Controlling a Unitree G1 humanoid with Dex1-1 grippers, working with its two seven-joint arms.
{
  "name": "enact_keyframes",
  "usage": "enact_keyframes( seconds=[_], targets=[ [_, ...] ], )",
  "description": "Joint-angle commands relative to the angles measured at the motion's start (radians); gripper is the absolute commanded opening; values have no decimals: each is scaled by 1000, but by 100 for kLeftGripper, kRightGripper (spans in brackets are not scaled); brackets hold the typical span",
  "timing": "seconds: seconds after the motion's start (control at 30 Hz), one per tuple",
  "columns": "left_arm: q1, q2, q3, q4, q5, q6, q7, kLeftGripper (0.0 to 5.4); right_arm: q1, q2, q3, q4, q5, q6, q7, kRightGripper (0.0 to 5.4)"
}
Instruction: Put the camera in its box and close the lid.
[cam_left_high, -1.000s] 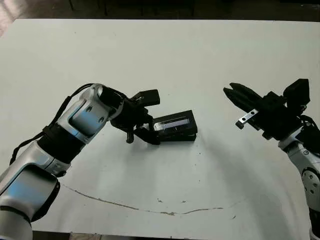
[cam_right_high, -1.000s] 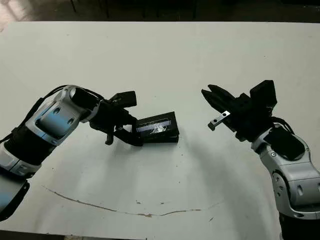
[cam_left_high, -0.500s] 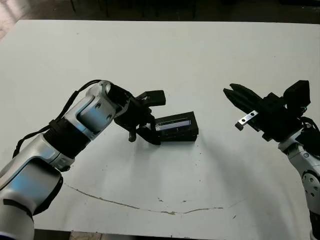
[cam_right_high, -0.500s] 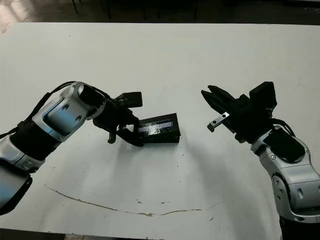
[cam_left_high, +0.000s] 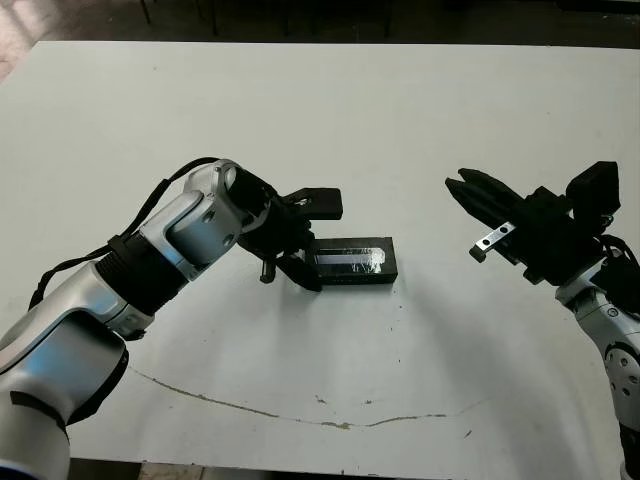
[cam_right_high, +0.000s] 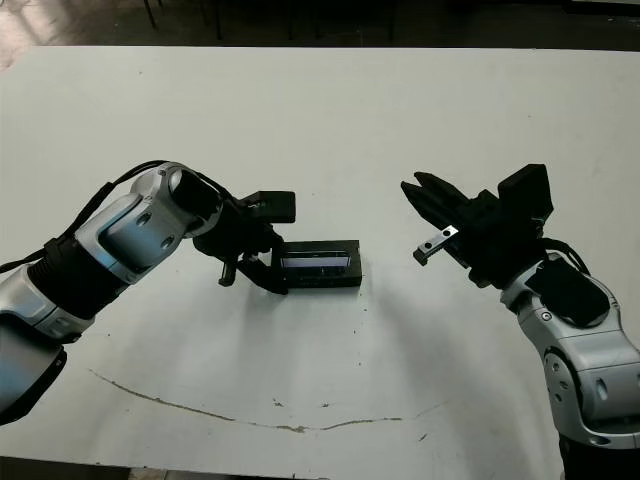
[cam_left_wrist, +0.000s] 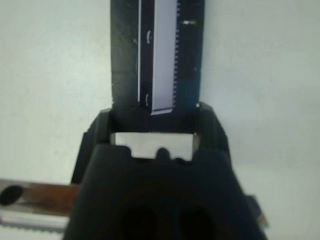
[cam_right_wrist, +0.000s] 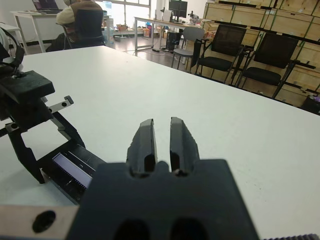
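Observation:
The box (cam_left_high: 352, 276) lies in the middle of the white table, only its black outer wall showing. Flat on top of it rests the lid (cam_left_high: 350, 257), black with a silvery strip; it also shows in the left wrist view (cam_left_wrist: 162, 55). The camera is hidden. My left gripper (cam_left_high: 322, 243) is closed on the box's left end, one finger on the far side and one on the near side of it. Well to the right of the box, my right gripper (cam_left_high: 458, 182) hovers shut and empty, pointing past it to the far left.
A thin brown curved mark (cam_left_high: 300, 415) runs across the table near its front edge. Beyond the far edge, the right wrist view shows black chairs (cam_right_wrist: 272, 57), stacked crates and a seated person (cam_right_wrist: 82, 20).
The lid stood tilted with its right side raised; now it lies flat on the box. My left gripper has shifted right, closer around the box's end. The right arm has not moved.

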Motion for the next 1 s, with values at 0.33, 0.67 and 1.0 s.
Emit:
enact_keyframes(
  seconds=[0.33,0.67,1.0],
  targets=[
    [58,-22,-90,26,79,-15,13,137,24,2,7,3,8,13,-2,0],
    [90,28,-81,-3,113,-135,17,311,27,-2,9,14,6,8,5,0],
    [183,112,-15,-21,109,-165,31,529,32,8,12,23,6,0,2,0]
  ],
)
